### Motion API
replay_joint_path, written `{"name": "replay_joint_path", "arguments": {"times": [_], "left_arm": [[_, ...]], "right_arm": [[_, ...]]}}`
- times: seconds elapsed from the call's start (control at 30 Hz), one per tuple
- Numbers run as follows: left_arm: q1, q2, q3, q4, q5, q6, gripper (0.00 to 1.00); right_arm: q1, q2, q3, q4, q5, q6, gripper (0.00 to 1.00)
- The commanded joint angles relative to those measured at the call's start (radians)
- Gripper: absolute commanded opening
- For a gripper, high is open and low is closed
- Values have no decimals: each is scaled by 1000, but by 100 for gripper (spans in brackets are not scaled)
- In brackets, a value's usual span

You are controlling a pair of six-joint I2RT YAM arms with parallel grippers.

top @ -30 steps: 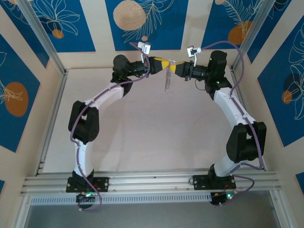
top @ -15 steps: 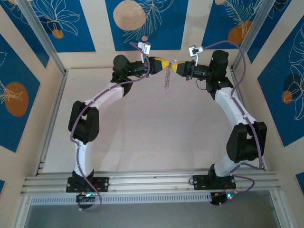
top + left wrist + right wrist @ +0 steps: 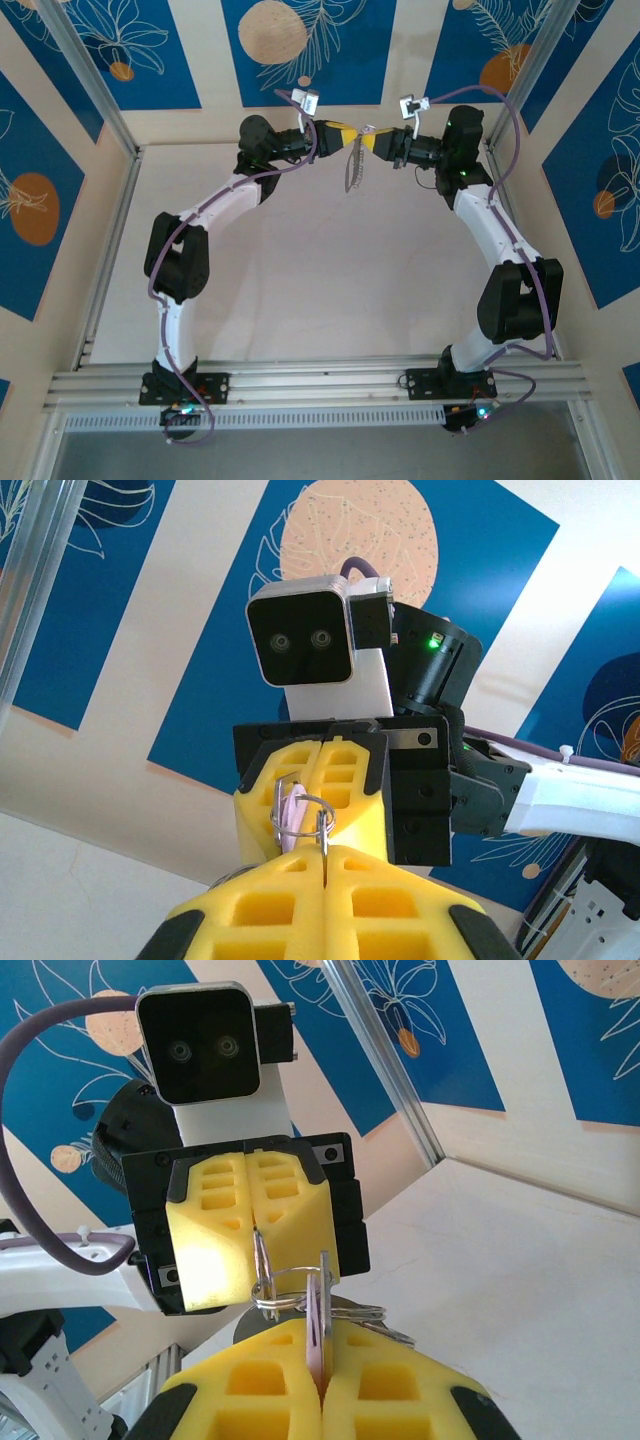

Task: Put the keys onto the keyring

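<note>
Both arms meet high over the back of the table. My left gripper (image 3: 350, 135) (image 3: 325, 852) is shut on the edge of a thin metal keyring (image 3: 300, 815) (image 3: 290, 1295). A thin silver coil (image 3: 352, 172) hangs from the keyring. My right gripper (image 3: 373, 143) (image 3: 322, 1335) faces the left one tip to tip. It is shut on the key with the lilac head (image 3: 318, 1330) (image 3: 291, 810). The key's head stands upright between the yellow fingers and reaches into the ring's loop. The key's blade is hidden inside the pads.
The pale table (image 3: 330, 280) lies well below both grippers. Aluminium frame posts (image 3: 85, 75) (image 3: 525, 70) stand at the back corners before blue patterned walls. A rail (image 3: 320, 380) carrying the arm bases runs along the near edge.
The right gripper has edged slightly away from the left one. The hanging silver coil has swung a little. Both grips are unchanged.
</note>
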Motion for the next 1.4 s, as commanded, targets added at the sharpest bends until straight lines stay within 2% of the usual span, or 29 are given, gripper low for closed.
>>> {"name": "replay_joint_path", "arguments": {"times": [0.0, 0.37, 0.77, 1.1, 1.23, 1.37], "left_arm": [[-8, -49, 2, 49, 14, 14, 0], [-9, -49, 2, 49, 15, 15, 0], [-9, -48, -7, 44, 20, 18, 0], [-8, -49, -43, 44, 6, 29, 0], [2, -74, -101, 42, -27, 57, 27], [24, -124, -173, 37, -53, 94, 38]], "right_arm": [[17, 7, 27, -29, 13, -19, 0], [28, 18, 47, -34, 26, -20, 0], [-43, -31, 44, -120, 43, -51, 0], [-39, -23, 96, -182, 55, -47, 0], [-32, 2, 138, -249, 60, -68, 0], [-31, 23, 148, -278, 69, -78, 0]]}}
